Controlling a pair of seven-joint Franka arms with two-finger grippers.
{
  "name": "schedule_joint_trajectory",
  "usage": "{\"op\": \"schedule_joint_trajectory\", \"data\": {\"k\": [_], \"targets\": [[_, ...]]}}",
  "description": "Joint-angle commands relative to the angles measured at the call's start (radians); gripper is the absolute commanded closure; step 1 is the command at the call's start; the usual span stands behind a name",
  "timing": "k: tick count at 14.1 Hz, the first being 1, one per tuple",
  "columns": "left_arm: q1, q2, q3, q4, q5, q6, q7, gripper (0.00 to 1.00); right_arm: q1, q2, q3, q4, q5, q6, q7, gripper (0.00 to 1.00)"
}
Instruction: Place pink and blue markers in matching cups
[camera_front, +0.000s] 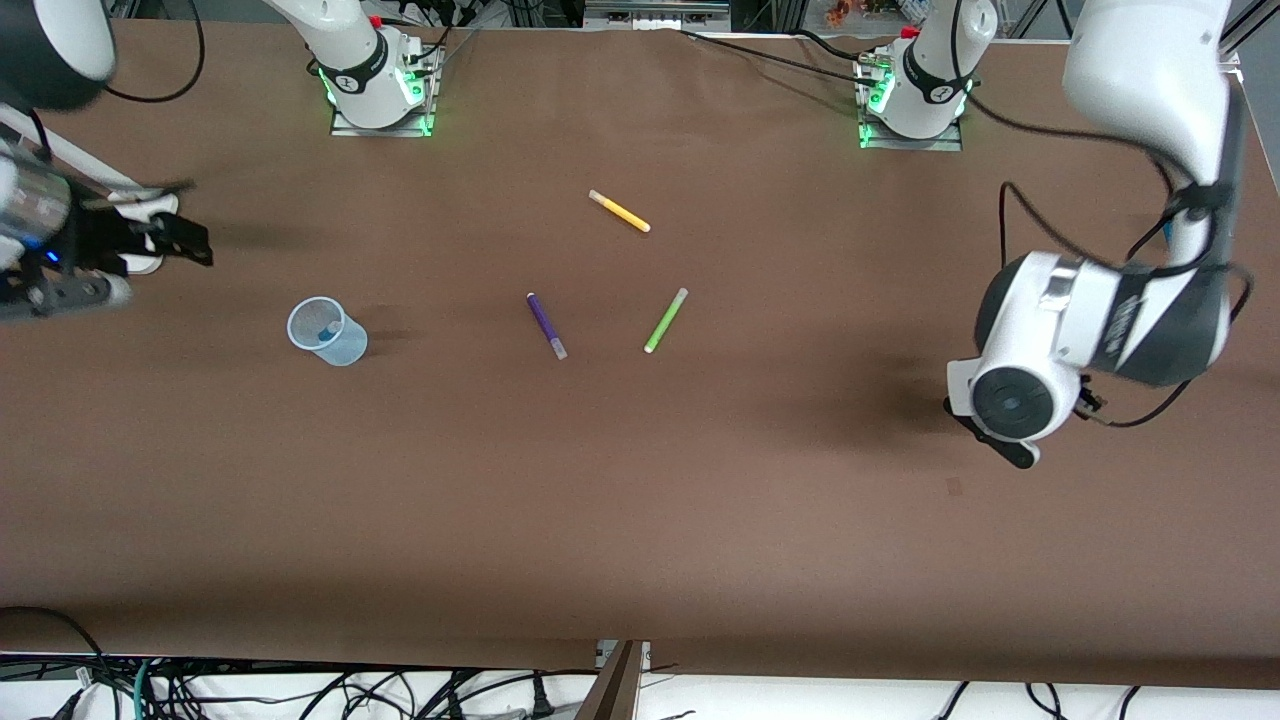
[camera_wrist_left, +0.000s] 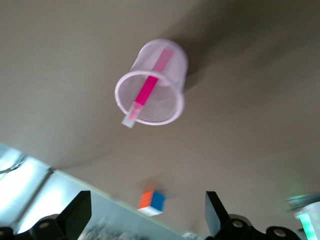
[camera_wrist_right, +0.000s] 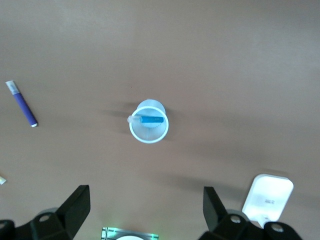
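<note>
The pale blue cup stands toward the right arm's end of the table with the blue marker inside it. It also shows in the right wrist view. The pale pink cup shows only in the left wrist view, with the pink marker leaning in it, pale end over the rim. The left arm hides it in the front view. My right gripper is open and empty in the air, apart from the blue cup. My left gripper is open and empty, apart from the pink cup.
A yellow pen, a purple pen and a lime-green pen lie mid-table. A colour cube sits near the table edge at the left arm's end. A white block lies near the right gripper.
</note>
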Motion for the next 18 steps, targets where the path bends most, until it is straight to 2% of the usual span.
{"op": "schedule_joint_trajectory", "data": {"k": [1,3,6,8,9,10,12,13,14,16,18], "targets": [[0.028,-0.063,0.011,0.116,-0.204,-0.015,-0.045,0.00,-0.012,-0.072,0.009,-0.049,-0.023,-0.008,-0.019,0.00],[0.059,-0.123,0.011,0.142,-0.333,-0.020,-0.109,0.00,-0.021,-0.086,0.009,-0.052,-0.029,-0.021,-0.009,0.00],[0.059,-0.224,0.003,0.129,-0.373,-0.024,-0.210,0.00,-0.032,-0.106,0.009,-0.050,-0.025,-0.055,0.074,0.00],[0.060,-0.260,0.008,0.106,-0.450,-0.064,-0.348,0.00,-0.034,-0.108,0.007,-0.052,-0.014,-0.057,0.076,0.00],[0.059,-0.275,0.013,0.086,-0.455,-0.055,-0.348,0.00,-0.032,-0.102,0.007,-0.046,-0.013,-0.060,0.076,0.00],[0.044,-0.316,0.028,0.034,-0.467,-0.006,-0.359,0.00,-0.032,-0.091,0.003,-0.032,-0.011,-0.083,0.074,0.00],[-0.039,-0.457,0.194,-0.171,-0.568,0.208,-0.370,0.00,-0.032,-0.060,0.000,0.011,-0.011,-0.103,0.071,0.00],[-0.052,-0.527,0.232,-0.275,-0.594,0.292,-0.371,0.00,-0.034,-0.059,-0.003,0.020,-0.011,-0.115,0.071,0.00],[-0.059,-0.574,0.240,-0.334,-0.590,0.302,-0.374,0.00,-0.034,-0.057,-0.003,0.022,-0.013,-0.115,0.070,0.00],[-0.087,-0.602,0.243,-0.370,-0.538,0.302,-0.411,0.00,-0.034,-0.054,-0.003,0.029,-0.013,-0.115,0.068,0.00],[-0.088,-0.591,0.241,-0.362,-0.504,0.298,-0.410,0.00,-0.034,-0.048,-0.003,0.035,-0.014,-0.115,0.068,0.00]]}}
